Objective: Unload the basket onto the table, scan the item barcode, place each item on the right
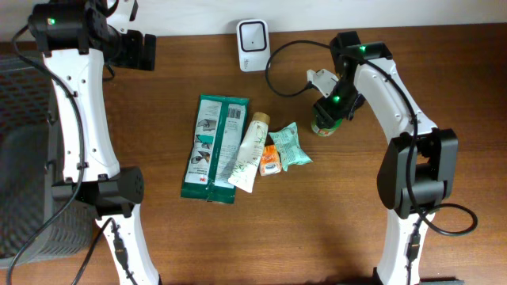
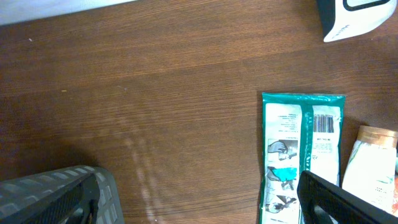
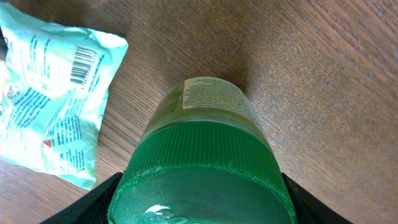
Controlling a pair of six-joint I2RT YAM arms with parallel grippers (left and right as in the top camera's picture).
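Note:
A jar (image 1: 325, 125) with a green ribbed lid and a green label stands upright on the table, right of the pile of items. My right gripper (image 1: 333, 104) is over it; in the right wrist view its black fingers (image 3: 93, 202) flank the lid (image 3: 205, 180) closely on both sides, and contact is not clear. The white scanner (image 1: 252, 35) stands at the table's back edge. My left gripper (image 1: 139, 51) is open high at the back left, holding nothing, its fingers spread wide in the left wrist view (image 2: 199, 205).
A flat teal pack (image 1: 214, 146) with its barcode up, a cream tube (image 1: 249, 150), an orange sachet (image 1: 270, 159) and a mint pouch (image 1: 291, 145) lie mid-table. A black cable (image 1: 285, 79) loops behind the jar. A dark grey basket (image 1: 24, 158) fills the left edge.

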